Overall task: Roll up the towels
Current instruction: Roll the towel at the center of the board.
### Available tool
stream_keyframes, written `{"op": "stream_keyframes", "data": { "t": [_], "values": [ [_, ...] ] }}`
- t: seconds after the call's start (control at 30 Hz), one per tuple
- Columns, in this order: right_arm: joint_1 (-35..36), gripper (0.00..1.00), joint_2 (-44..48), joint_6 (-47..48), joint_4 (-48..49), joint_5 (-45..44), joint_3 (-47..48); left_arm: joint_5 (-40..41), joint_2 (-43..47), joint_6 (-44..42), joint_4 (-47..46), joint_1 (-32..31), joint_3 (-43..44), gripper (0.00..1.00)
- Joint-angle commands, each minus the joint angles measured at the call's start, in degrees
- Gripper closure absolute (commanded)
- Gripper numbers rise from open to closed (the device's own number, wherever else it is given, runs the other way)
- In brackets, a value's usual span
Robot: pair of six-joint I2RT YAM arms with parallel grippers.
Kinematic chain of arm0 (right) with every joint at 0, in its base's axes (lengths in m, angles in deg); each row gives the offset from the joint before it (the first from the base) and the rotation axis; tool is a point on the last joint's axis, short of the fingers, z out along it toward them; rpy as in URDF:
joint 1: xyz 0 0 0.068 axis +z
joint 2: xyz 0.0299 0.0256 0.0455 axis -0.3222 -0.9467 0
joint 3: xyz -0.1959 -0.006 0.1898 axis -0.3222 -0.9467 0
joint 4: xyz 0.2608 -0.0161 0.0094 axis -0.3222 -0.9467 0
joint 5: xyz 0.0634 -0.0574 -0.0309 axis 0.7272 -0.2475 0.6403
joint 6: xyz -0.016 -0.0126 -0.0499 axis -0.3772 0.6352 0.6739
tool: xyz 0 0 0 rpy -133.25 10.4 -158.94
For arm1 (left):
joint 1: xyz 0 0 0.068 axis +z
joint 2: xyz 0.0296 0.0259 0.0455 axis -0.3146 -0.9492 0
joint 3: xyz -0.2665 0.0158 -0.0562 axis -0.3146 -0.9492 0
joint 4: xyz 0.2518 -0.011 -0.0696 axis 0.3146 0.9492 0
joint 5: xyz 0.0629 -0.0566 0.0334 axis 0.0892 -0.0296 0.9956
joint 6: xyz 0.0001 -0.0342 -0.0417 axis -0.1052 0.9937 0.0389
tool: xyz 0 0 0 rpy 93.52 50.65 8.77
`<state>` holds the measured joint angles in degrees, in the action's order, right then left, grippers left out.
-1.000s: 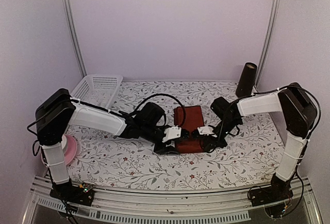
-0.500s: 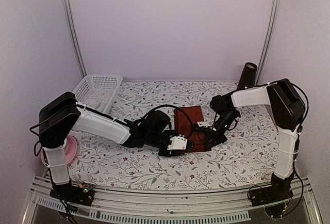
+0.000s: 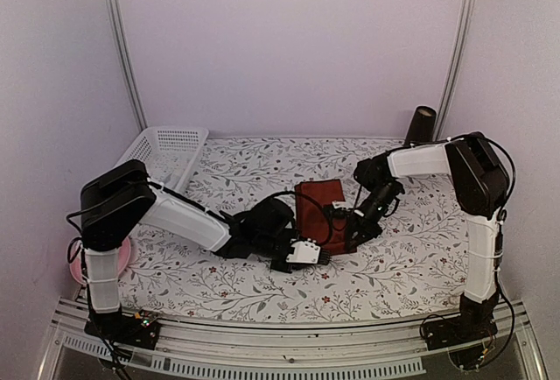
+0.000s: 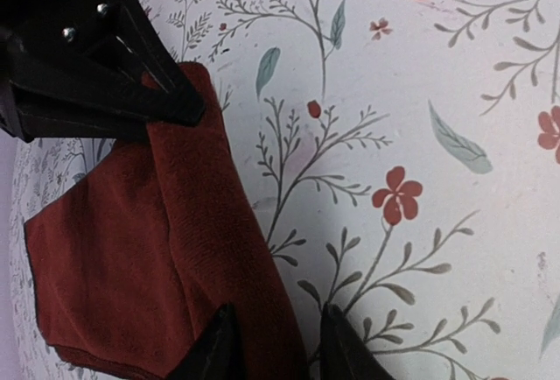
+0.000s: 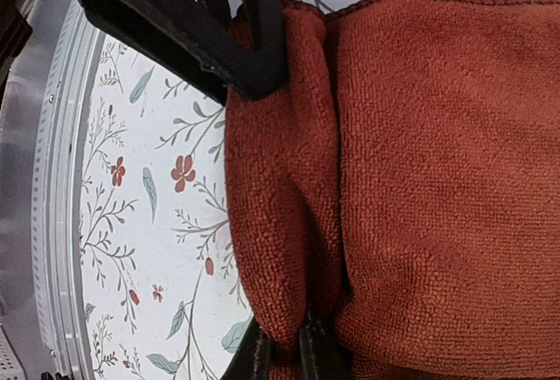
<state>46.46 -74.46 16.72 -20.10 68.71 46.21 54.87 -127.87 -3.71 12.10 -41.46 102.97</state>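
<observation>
The maroon towel point(image 3: 317, 207) lies mid-table, its near edge turned over into a thick fold point(image 5: 280, 205). My left gripper point(image 3: 313, 249) is part open around the fold's near-left end, one finger on the cloth and one beside its edge point(image 4: 278, 345). My right gripper point(image 3: 347, 225) is shut on the fold's right end point(image 5: 284, 349). Each gripper shows in the other's wrist view: the right one point(image 4: 185, 104) and the left one point(image 5: 258, 78), both at the same fold. The flat part of the towel point(image 4: 105, 249) lies beyond the fold. The checked towel is out of view.
A white basket point(image 3: 166, 152) stands at the back left. A dark cylinder point(image 3: 418, 135) stands at the back right. A pink round object point(image 3: 120, 256) sits at the left edge behind my left arm. The metal rail point(image 3: 289, 345) runs along the near edge.
The left gripper has moved down and a little toward the near edge, the right one slightly away from it. The left arm swung right and the right arm drew in toward the towel.
</observation>
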Motion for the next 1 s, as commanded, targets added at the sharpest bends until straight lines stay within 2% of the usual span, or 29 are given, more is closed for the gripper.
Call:
{"op": "stream_keyframes", "data": {
  "t": [0.0,0.13,0.2,0.33,0.53,0.63,0.8,0.97],
  "values": [
    [-0.4,0.9,-1.8,-0.4,0.1,0.3,1.3,5.6,-1.9,1.3,-4.9,-0.6,-0.7,0.66],
    [-0.4,0.9,-2.2,-0.4,0.3,0.1,1.3,8.6,-1.5,1.8,-9.2,-0.7,-2.7,0.55],
    [-0.5,0.9,-2.3,-0.6,0.4,0.0,1.4,8.6,-1.2,1.9,-10.3,-0.6,-3.5,0.55],
    [-0.4,0.89,-2.2,-0.7,0.4,0.0,1.9,8.8,-1.9,2.1,-9.1,-0.6,-3.0,0.66],
    [-0.5,0.87,-1.7,-1.3,1.4,-0.3,2.1,8.0,-3.2,3.7,-6.8,-0.6,-1.7,0.9],
    [-0.7,0.82,0.1,-1.4,3.0,-1.0,0.9,6.2,-3.0,5.7,-4.6,-0.6,-0.7,1.0],
    [-0.9,0.58,9.0,-1.1,11.9,-4.5,-6.2,-1.5,-2.8,12.2,2.9,1.6,2.2,1.0],
    [-1.1,0.49,18.0,0.3,20.5,-7.4,-14.5,-10.3,-2.4,17.9,7.8,4.3,4.1,1.0]
  ]
}}
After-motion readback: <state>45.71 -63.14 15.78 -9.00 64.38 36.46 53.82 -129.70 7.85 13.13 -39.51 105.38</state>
